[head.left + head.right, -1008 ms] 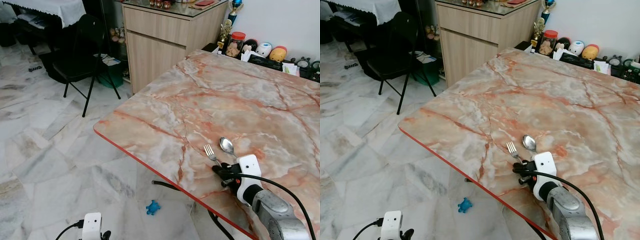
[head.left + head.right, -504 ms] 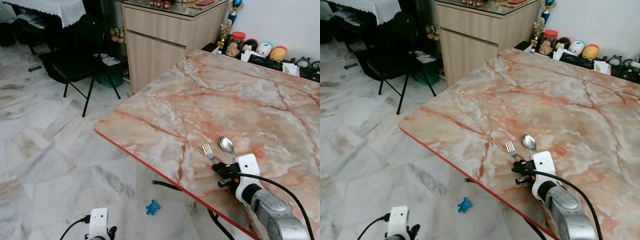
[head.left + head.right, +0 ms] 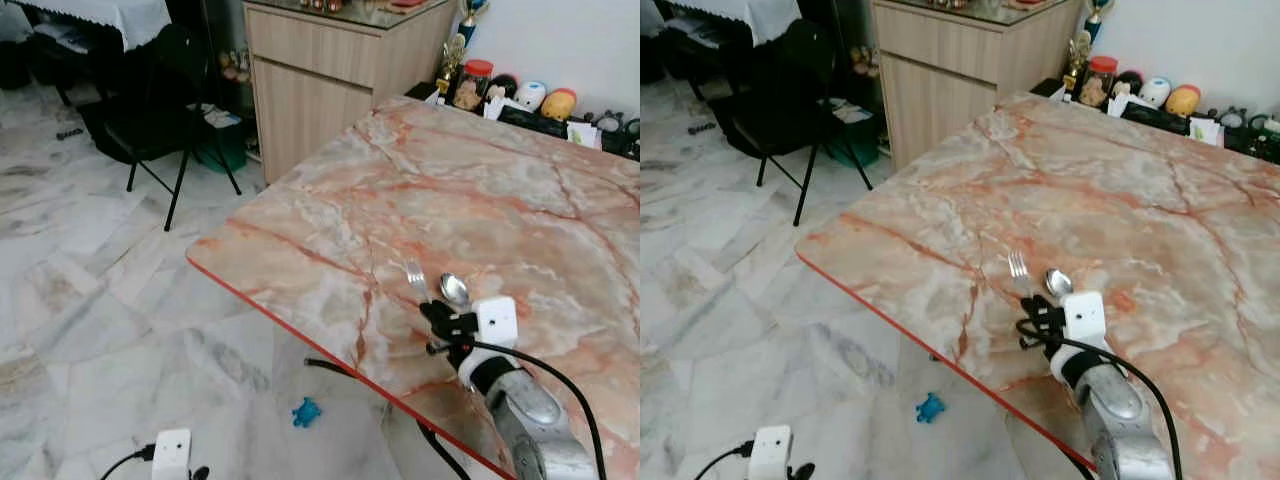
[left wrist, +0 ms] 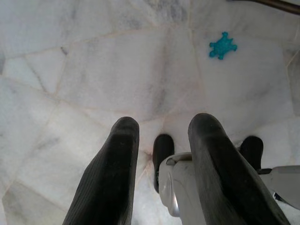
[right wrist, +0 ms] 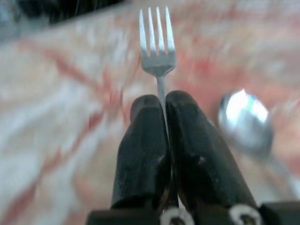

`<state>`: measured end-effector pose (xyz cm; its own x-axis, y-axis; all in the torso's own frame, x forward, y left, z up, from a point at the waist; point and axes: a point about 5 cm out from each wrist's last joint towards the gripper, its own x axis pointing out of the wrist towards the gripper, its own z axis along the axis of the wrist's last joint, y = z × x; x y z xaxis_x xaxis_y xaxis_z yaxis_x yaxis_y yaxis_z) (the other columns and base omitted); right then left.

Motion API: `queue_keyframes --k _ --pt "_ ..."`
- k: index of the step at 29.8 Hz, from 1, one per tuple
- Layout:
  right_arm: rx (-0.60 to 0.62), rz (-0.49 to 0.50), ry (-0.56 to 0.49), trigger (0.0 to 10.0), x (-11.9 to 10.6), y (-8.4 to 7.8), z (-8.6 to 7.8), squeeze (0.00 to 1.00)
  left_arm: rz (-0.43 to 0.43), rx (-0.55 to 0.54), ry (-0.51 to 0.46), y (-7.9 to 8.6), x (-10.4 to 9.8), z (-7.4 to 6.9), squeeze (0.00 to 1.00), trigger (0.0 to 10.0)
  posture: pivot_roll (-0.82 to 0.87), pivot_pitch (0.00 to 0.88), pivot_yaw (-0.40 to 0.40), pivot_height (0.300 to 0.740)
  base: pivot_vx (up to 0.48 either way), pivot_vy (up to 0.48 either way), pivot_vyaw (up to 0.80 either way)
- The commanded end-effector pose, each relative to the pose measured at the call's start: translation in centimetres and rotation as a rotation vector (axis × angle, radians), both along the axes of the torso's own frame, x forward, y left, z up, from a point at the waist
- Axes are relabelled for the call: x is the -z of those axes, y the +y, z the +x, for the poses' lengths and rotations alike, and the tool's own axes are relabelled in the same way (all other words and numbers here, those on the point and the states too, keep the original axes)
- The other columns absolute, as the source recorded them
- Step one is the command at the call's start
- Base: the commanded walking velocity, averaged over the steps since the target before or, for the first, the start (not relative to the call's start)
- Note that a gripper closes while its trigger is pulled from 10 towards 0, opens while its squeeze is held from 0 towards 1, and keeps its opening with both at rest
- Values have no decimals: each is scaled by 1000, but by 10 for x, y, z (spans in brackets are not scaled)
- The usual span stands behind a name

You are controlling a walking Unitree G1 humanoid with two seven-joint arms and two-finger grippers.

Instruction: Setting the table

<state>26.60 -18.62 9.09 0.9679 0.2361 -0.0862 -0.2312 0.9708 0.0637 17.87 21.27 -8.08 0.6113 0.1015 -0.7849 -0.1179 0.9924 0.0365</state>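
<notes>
Fork [image 5: 157, 56] pinched by its handle in right gripper [image 5: 161, 110], fingers closed, tines just above table [image 3: 330, 240] near spoon [image 3: 455, 289]. Step: placing the fork. Next: lower it flat beside spoon, then release. Left gripper [image 4: 161, 136] idle, parted, empty.

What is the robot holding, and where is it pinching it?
The right gripper pinches a fork by its handle, just below the prongs. The left gripper holds nothing.

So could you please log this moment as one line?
right gripper: shut on fork | spoon: on table, beside fork | left gripper: open, idle
</notes>
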Motion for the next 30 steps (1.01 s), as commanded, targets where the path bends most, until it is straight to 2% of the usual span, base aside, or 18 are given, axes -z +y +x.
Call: queue_keyframes --k 1,2,5,7,9,12,19,20,23,30 --pt "68 4 -88 10000 -13 -6 -2 0 -5 5 25 -1 4 -7 0 10000 36 0 -21 736 0 0 0" --pt "99 -9 -114 10000 -16 -7 -2 0 -4 6 25 -1 4 -7 0 10000 34 0 -20 736 0 0 0" --pt "348 -38 -211 10000 -22 -20 -6 0 5 21 25 -4 4 -7 0 10000 27 0 -22 736 0 0 0" --pt "389 -49 -223 10000 -21 -24 -8 0 5 22 25 -5 4 -7 0 10000 30 0 -21 736 0 0 0" --pt "434 -18 -244 10000 -23 -26 -9 0 4 18 24 -6 5 -8 0 10000 30 0 -18 736 0 0 0" --pt "367 -20 -273 10000 -31 -17 -3 0 12 24 27 -6 5 -8 0 10000 23 0 -18 736 0 0 0" --pt "328 -33 -311 10000 -38 -15 8 0 23 17 11 -1 2 -5 0 10000 34 0 -19 736 0 0 0" --pt "280 -42 -313 10000 -40 -11 12 0 25 20 6 -1 2 -4 0 10000 33 0 -18 736 0 0 0" --pt "242 -46 -322 10000 -44 -7 16 0 28 20 0 0 1 -2 0 10000 37 0 -23 736 0 0 0" --pt "221 -40 -322 10000 -44 -5 15 0 37 17 -14 1 -2 3 0 10000 38 0 -18 736 0 0 0"
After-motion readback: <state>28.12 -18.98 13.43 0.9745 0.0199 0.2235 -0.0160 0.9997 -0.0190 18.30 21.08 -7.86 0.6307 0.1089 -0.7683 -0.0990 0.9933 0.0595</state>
